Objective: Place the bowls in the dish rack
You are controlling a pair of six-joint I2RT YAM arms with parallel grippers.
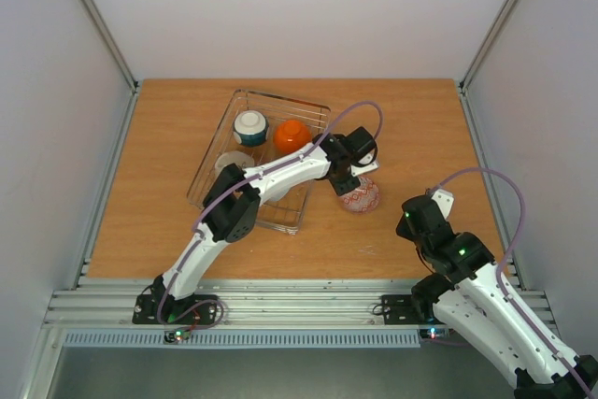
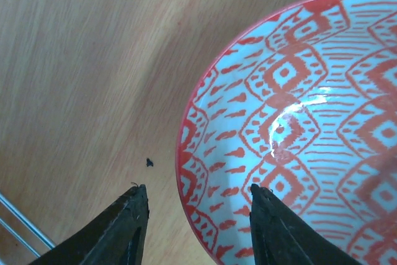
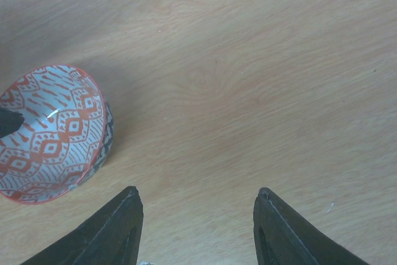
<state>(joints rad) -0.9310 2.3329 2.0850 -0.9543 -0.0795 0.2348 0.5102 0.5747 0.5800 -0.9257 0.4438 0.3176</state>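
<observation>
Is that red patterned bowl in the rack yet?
Out: the red patterned bowl rests on the table beside the dish rack.

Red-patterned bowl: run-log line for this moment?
left fingers: open, straddling red-patterned bowl rim | bowl: on table, outside dish rack | right fingers: open, over table

Bowl right of dish rack

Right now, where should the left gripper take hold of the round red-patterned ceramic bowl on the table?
By its thin rim, from above: the round red-patterned ceramic bowl sits mouth-up, so one finger goes inside, one outside. The left gripper straddles that rim.
</observation>
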